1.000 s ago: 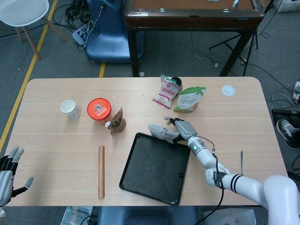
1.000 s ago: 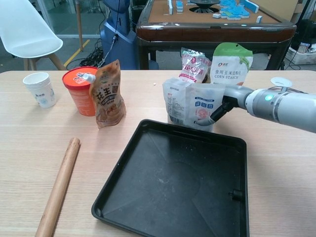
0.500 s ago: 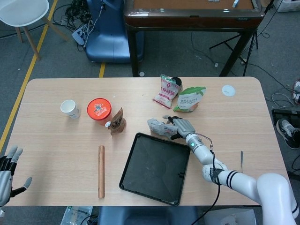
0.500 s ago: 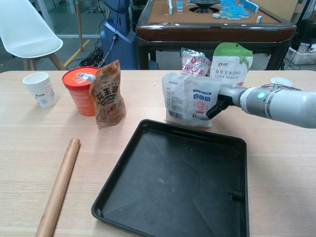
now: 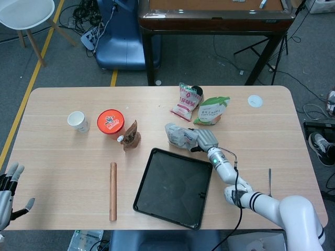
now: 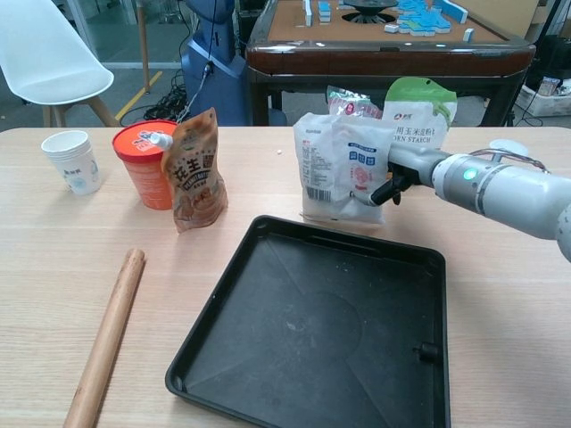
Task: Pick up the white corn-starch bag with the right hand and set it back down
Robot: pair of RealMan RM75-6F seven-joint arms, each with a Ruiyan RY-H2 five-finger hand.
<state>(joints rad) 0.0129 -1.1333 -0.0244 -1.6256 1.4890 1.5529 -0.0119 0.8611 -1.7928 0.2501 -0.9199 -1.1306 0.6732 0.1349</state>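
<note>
My right hand (image 5: 207,140) grips a white bag with a blue label (image 5: 180,136) from its right side and holds it upright just behind the far rim of the black tray (image 5: 172,188). In the chest view the same white bag (image 6: 342,168) stands tall with my right hand (image 6: 393,178) behind its right edge. I cannot tell whether its lower edge touches the table. A green-topped bag marked CORN STARCH (image 6: 421,105) stands behind it. My left hand (image 5: 7,192) hovers open at the near left table edge, holding nothing.
A wooden rolling pin (image 5: 112,191) lies left of the tray. An orange tub (image 5: 110,121), a brown pouch (image 5: 131,136) and a paper cup (image 5: 78,121) stand at the left. A pink bag (image 5: 186,101) and a white lid (image 5: 255,101) sit further back.
My right hand has carried the white bag away from the tray's rim toward the far side and turned it more upright. The left hand has stayed in place.
</note>
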